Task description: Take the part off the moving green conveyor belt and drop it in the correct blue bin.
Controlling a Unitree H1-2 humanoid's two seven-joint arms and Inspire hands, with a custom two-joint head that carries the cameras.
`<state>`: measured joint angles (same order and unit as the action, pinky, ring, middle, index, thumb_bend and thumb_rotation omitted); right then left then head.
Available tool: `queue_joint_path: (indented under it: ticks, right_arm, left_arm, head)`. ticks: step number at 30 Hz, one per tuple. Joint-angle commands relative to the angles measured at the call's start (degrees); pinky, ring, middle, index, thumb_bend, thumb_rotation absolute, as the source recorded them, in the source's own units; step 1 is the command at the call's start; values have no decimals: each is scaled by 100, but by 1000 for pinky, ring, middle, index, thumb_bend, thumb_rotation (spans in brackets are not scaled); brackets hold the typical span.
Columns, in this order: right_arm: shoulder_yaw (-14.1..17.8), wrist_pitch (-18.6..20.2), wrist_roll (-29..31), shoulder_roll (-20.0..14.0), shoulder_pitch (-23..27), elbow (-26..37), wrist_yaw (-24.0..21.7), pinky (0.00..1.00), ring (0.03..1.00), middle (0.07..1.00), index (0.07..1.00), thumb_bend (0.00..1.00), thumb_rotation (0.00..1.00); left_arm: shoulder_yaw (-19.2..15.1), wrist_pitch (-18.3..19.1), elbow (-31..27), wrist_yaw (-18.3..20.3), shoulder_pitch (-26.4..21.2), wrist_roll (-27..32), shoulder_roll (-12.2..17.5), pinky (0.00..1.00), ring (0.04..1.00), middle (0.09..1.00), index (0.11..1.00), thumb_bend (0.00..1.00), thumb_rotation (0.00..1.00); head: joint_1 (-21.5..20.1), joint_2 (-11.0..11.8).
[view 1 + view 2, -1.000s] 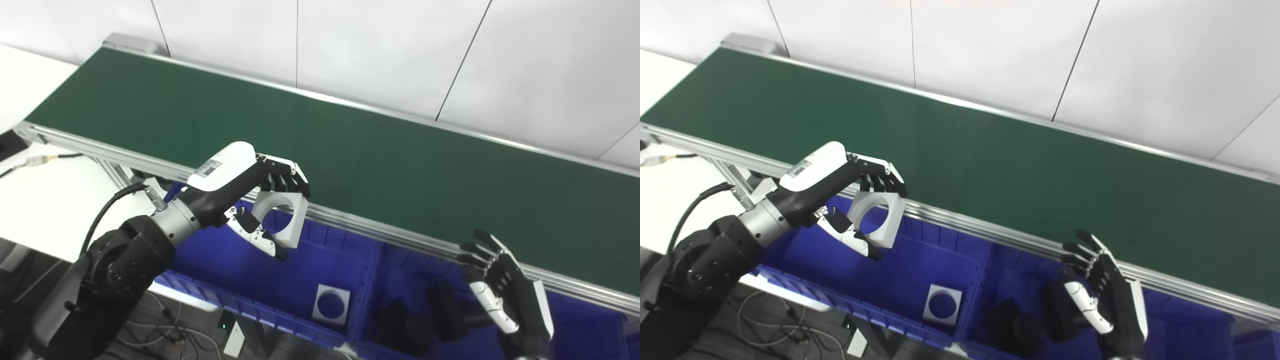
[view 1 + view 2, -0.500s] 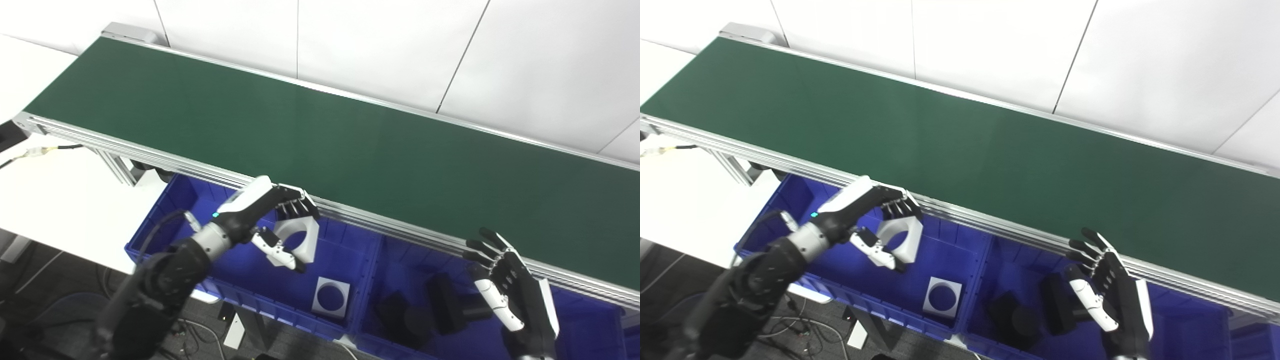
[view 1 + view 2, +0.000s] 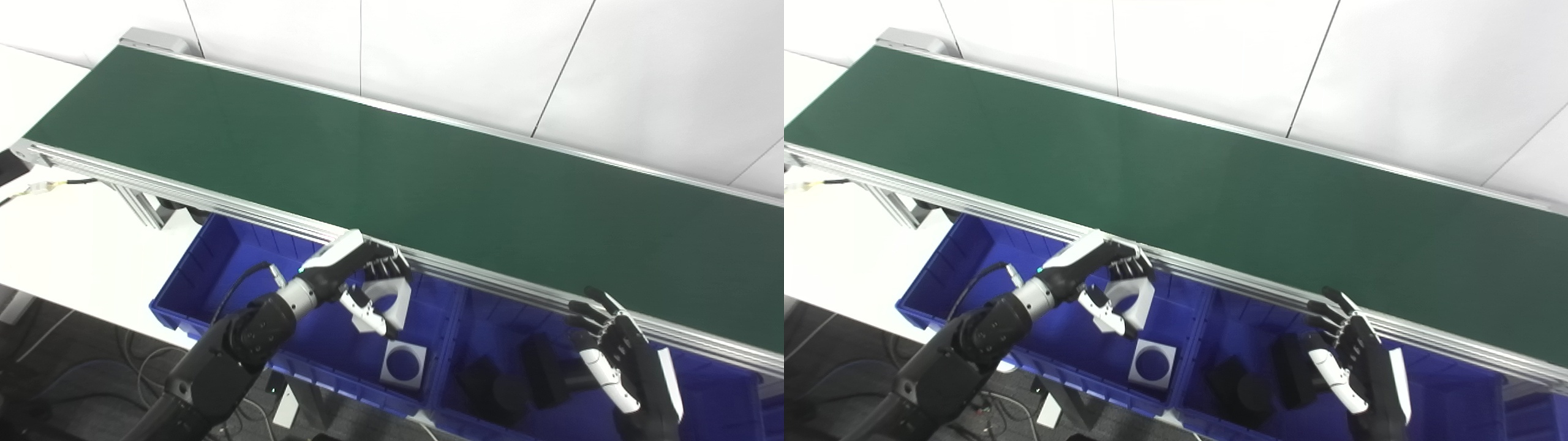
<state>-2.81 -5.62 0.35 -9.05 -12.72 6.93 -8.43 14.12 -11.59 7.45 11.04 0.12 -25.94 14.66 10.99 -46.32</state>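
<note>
White panelled wall (image 3: 465, 55) across the top of frame. Long green conveyor belt (image 3: 392, 165) on an aluminium frame, running diagonally from upper left to right edge. Blue plastic bins below its near rail: left blue bin (image 3: 202, 288), right blue bin (image 3: 710, 398). Left hand (image 3: 367, 278), lower centre, pinching a white square plastic part with a round hole (image 3: 395, 300) over the left bin. Second white square part (image 3: 403, 365) lying on that bin's floor. Black blocks (image 3: 508, 380) in the right bin. Right hand (image 3: 625, 361), lower right, fingers spread, holding nothing.
</note>
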Motion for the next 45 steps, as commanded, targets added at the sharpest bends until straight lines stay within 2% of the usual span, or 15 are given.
queue_joint_path:
  ticks: [1, 6, 14, 16, 18, 19, 20, 23, 28, 39, 45]
  right_arm:
    - [16, -133, 44, -15, 45, 200, -19, 651, 704, 747, 833, 637, 537]
    - [12, -104, 60, -6, 44, 214, -22, 654, 707, 748, 836, 654, 557]
    - [6, -136, 38, -18, 48, 208, -23, 653, 706, 749, 835, 628, 539]
    - [3, -136, 32, -18, 46, 209, -23, 656, 711, 753, 838, 646, 551]
    - [2, -122, 19, -12, 42, 224, -12, 654, 712, 755, 838, 638, 545]
    - [2, -124, 14, -11, 44, 223, -8, 656, 712, 754, 838, 639, 544]
    - [5, -116, 9, -5, 44, 225, 0, 657, 712, 752, 838, 641, 541]
    - [4, -102, 29, 3, 47, 228, -7, 656, 709, 751, 840, 644, 540]
    - [-10, -155, 7, 3, 47, 203, -8, 653, 709, 753, 843, 629, 532]
    - [-23, -145, -3, 37, 52, 175, 17, 651, 702, 744, 838, 647, 539]
    - [-56, -335, -15, 75, 62, 27, 18, 649, 702, 741, 842, 643, 533]
  left_arm:
    - [0, -290, -47, -189, -190, -26, 19, 370, 427, 501, 530, 476, 0]
    - [48, -411, -26, -226, -219, -25, 72, 384, 429, 498, 528, 477, 0]
    - [62, -193, -314, -10, -179, 28, 210, 389, 450, 502, 511, 479, 0]
    - [77, -125, -378, 63, -169, 17, 253, 486, 466, 516, 488, 497, 0]
    - [110, -13, -490, 185, -161, -33, 325, 589, 628, 649, 494, 516, 40]
    - [126, 48, -555, 254, -156, -41, 362, 631, 684, 699, 590, 780, 20]
    - [147, 128, -624, 338, -153, -36, 405, 662, 730, 742, 653, 919, 39]
    - [183, 303, -746, 526, -161, -31, 500, 681, 763, 779, 707, 988, 87]
    - [197, 427, -853, 659, -158, -32, 585, 696, 770, 786, 737, 1000, 106]
    - [212, 544, -941, 787, -148, -9, 631, 691, 748, 763, 742, 1000, 102]
    - [152, 634, -1133, 836, -107, 163, 621, 683, 757, 773, 757, 1000, 185]
  head:
    - [17, -14]
    - [6, -14]
    - [-13, 8]
    - [-13, 0]
    - [-18, 6]
    - [-18, 6]
    - [-4, -5]
    - [-16, 7]
    - [-20, 13]
    - [-94, 88]
    - [-261, 233]
